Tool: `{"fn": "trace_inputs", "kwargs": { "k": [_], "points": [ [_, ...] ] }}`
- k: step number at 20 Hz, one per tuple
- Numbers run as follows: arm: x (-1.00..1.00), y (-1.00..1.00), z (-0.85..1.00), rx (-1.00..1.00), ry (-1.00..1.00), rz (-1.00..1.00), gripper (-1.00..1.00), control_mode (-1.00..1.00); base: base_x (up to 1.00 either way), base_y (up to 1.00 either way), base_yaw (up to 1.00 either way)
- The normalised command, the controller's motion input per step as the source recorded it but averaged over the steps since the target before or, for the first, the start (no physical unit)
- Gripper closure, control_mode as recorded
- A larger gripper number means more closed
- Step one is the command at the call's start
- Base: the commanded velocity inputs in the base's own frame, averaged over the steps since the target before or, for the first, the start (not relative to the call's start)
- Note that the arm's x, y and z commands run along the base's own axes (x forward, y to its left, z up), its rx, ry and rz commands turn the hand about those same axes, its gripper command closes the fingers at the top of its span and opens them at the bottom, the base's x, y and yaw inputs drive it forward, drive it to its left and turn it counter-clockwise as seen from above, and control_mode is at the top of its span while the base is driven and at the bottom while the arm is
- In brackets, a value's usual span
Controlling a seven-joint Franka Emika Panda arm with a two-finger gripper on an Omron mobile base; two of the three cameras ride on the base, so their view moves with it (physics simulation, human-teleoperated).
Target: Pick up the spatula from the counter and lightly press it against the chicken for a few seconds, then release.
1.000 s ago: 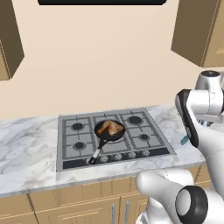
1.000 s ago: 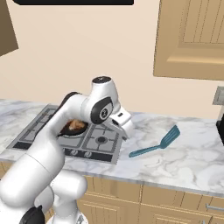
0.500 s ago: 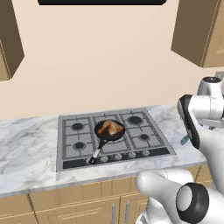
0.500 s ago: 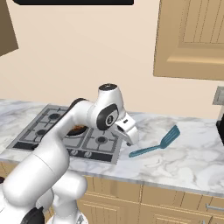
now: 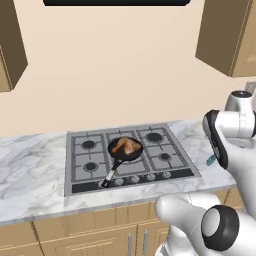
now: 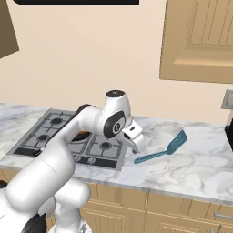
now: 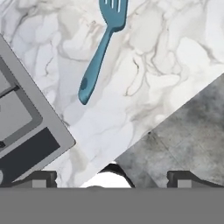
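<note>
The teal spatula (image 6: 160,153) lies flat on the marble counter to the right of the stove, with its slotted blade pointing back and right. In the hand view the spatula (image 7: 98,59) runs from the top edge down to its handle end. My gripper (image 6: 136,146) hangs open above the counter, just left of the handle end and clear of it. Its fingertips (image 7: 43,177) stand wide apart with nothing between them. The browned chicken (image 5: 126,146) sits in a black pan (image 5: 116,155) on the stove's middle burner. A sliver of the spatula (image 5: 211,160) shows beside my arm.
The grey gas stove (image 5: 84,169) fills the counter's middle, and its corner (image 7: 26,131) lies close to the handle. The counter's front edge and the grey floor (image 7: 188,127) lie under the hand. A dark appliance (image 6: 229,133) stands at the far right.
My arm has swung right, away from the stove, and the hand has come down closer to the spatula's handle. The spatula, pan and chicken have not moved.
</note>
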Motion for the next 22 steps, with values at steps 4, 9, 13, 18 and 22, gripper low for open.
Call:
{"fn": "trace_inputs", "kwargs": {
  "k": [4, 9, 13, 18, 22],
  "points": [
    [0.15, -0.05, -0.19, 0.01, 0.04, 0.0, -1.0, -1.0, 0.0, 0.0, 0.0],
    [0.23, -0.1, -0.25, 0.0, 0.09, 0.0, -1.0, -1.0, 0.0, 0.0, 0.0],
    [0.13, -0.1, -0.18, 0.02, 0.07, 0.0, -1.0, -1.0, 0.0, 0.0, 0.0],
    [0.04, -0.14, -0.19, 0.04, 0.02, 0.0, -1.0, -1.0, 0.0, 0.0, 0.0],
    [0.04, -0.06, -0.13, 0.09, 0.0, 0.0, -1.0, -1.0, 0.0, 0.0, 0.0]
  ]
}}
